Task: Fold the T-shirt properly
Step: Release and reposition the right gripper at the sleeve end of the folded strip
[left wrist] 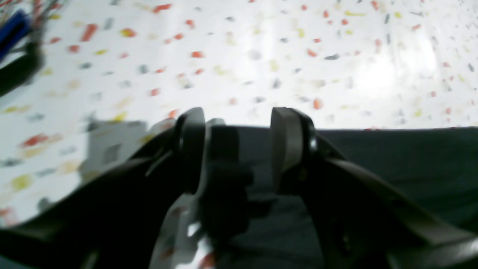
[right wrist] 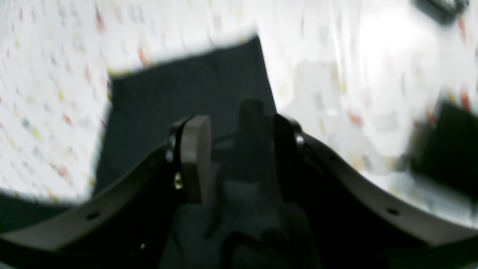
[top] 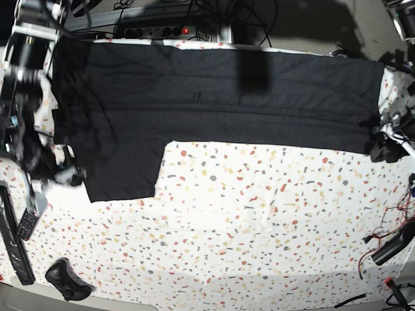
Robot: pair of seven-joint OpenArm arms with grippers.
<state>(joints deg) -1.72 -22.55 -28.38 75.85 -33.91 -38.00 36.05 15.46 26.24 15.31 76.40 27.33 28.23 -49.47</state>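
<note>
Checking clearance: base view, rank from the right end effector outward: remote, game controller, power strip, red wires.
From the right end effector, at the view's left edge:
1. Remote, just below it.
2. Game controller, lower left corner.
3. Power strip, top, behind the T-shirt.
4. Red wires, far right edge.

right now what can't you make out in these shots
- Print side of the T-shirt: no print shows in any view; only plain black cloth shows.
- T-shirt's far edge: base view, dark shadow and cables blur it.
- Left gripper: left wrist view is motion-blurred; jaws stand apart, cloth contact unclear.
- Right gripper: right wrist view blurred too; open, contact unclear.
- Both grippers in base view: too small and dark.
</note>
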